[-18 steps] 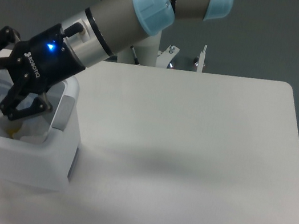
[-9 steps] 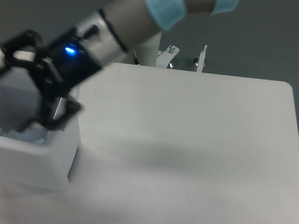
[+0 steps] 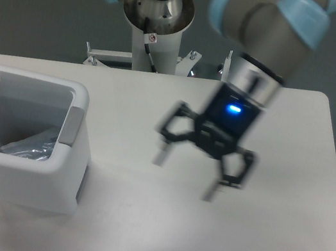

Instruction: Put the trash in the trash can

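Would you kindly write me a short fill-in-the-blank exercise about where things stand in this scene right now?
1. The crushed bottle lies inside the ____.
2. The claw hangs over the white table with its fingers spread ____.
3. The lid of the trash can is ____.
4. The claw is holding ____.

Missing words: trash can; open; open; nothing

Bottle (image 3: 29, 145) in trash can (image 3: 19, 174), left of tool (image 3: 186, 176)
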Controlling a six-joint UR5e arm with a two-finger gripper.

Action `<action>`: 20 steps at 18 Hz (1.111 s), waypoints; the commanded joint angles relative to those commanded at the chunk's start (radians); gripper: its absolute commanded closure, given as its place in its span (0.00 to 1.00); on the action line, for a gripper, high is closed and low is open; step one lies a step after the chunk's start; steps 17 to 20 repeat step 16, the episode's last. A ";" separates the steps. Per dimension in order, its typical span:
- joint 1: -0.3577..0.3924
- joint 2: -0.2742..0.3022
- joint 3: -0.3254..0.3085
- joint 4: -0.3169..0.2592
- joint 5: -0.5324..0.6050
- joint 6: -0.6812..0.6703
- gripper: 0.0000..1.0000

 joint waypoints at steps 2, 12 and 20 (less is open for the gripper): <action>0.014 -0.023 -0.001 0.000 0.097 0.058 0.00; 0.026 -0.081 -0.035 -0.005 0.488 0.199 0.00; 0.025 -0.089 -0.038 -0.008 0.498 0.272 0.00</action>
